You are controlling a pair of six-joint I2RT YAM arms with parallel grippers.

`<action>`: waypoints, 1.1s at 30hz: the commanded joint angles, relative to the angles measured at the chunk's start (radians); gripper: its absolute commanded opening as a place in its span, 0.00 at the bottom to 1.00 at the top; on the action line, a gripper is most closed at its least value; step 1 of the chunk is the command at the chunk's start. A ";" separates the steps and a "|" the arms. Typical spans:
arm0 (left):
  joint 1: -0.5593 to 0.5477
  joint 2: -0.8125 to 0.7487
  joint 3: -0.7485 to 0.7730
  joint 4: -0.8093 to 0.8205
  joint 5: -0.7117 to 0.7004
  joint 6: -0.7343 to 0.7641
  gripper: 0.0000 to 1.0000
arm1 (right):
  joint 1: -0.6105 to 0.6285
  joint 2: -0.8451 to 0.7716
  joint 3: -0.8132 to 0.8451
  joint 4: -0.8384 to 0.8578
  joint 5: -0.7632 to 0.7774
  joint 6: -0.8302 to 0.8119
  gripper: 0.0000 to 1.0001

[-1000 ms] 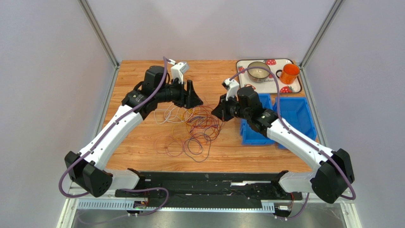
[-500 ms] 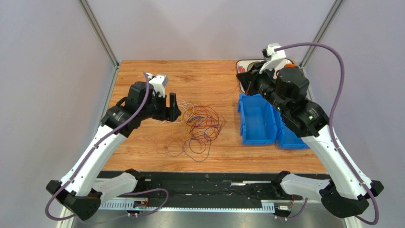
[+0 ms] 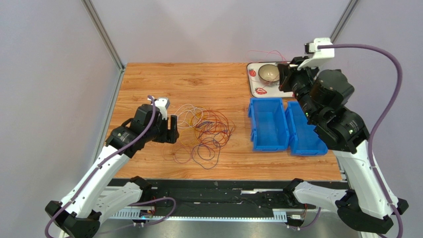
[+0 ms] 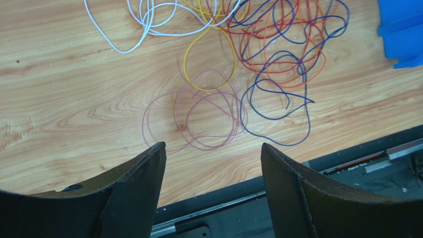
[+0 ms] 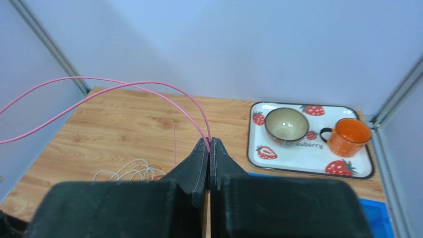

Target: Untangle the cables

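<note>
cables [image 3: 208, 130] beside blue bins [image 3: 268, 126], strawberry tray [image 5: 308, 156] with bowl [image 5: 286, 125] and mug [image 5: 350, 136]

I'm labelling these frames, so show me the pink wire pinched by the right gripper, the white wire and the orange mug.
pink wire [image 5: 149, 84], right wrist view, top of its arc.
white wire [image 4: 123, 51], left wrist view, bottom of its loop.
orange mug [image 5: 349, 139], right wrist view, middle of its body.
</note>
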 commanded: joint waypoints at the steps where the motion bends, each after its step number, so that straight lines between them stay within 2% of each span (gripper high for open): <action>1: -0.007 -0.030 -0.055 0.039 -0.037 -0.024 0.78 | 0.003 -0.047 0.082 0.038 0.124 -0.074 0.00; 5: -0.005 -0.025 -0.049 0.048 -0.045 -0.016 0.78 | 0.003 -0.076 0.077 0.090 0.130 -0.087 0.00; 9: -0.005 -0.020 -0.058 0.048 -0.042 -0.019 0.78 | 0.001 -0.079 0.025 0.096 0.205 -0.142 0.00; 16: -0.007 -0.025 -0.066 0.053 -0.034 -0.021 0.77 | -0.020 -0.102 -0.154 0.153 0.259 -0.153 0.00; 33: -0.007 -0.020 -0.072 0.061 -0.028 -0.019 0.75 | -0.155 -0.086 -0.340 0.162 0.125 -0.036 0.00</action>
